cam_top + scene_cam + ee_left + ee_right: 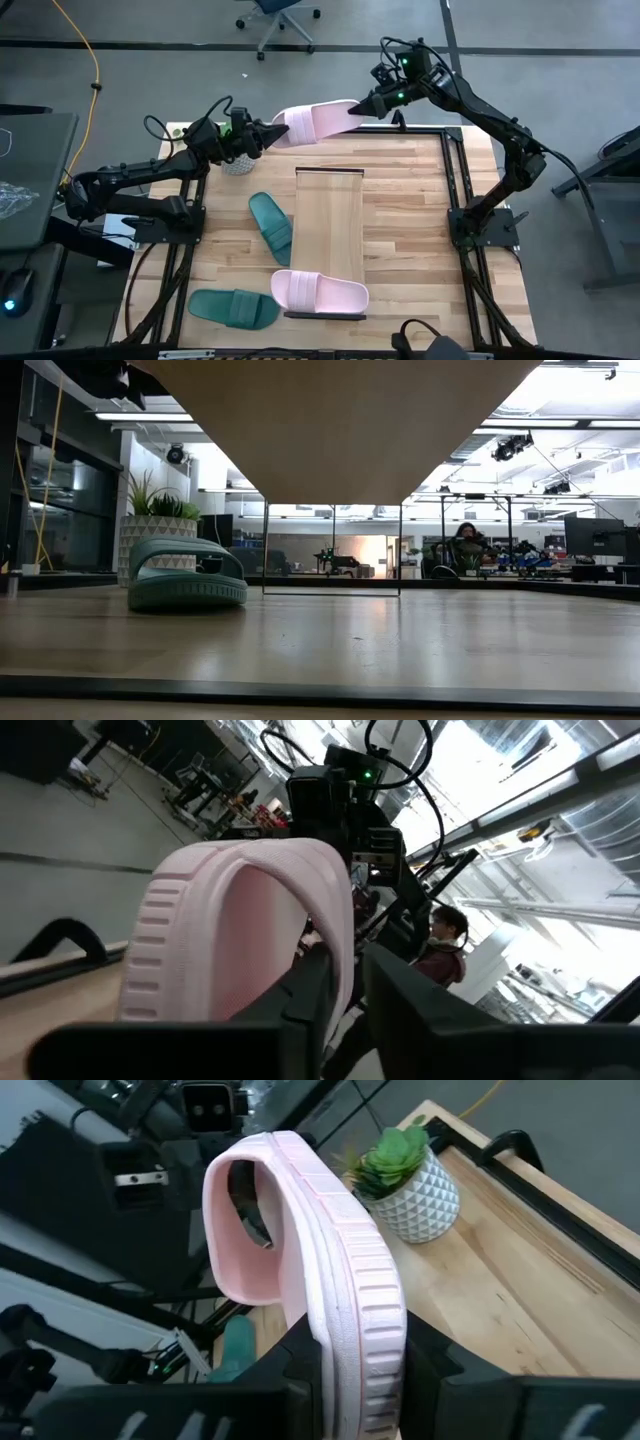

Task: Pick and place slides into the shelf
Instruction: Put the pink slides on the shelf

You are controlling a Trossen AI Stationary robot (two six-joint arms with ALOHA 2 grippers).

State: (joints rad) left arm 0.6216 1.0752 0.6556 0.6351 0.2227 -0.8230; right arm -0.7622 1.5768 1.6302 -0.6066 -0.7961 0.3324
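Your left gripper (272, 133) and right gripper (362, 107) both clamp one pink slide (315, 123), held above the shelf's (330, 220) far end. A potted plant (238, 158) sits just left. Teal slides (272, 226) lie left of the shelf; another pink slide (320, 292) rests on its near end.

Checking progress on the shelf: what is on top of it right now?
One pink slide lies across the near end of the shelf. The rest is bare; what lies under that slide is hidden.

1 pink slide (314, 123) aloft, 1 (320, 293) on shelf (330, 215)
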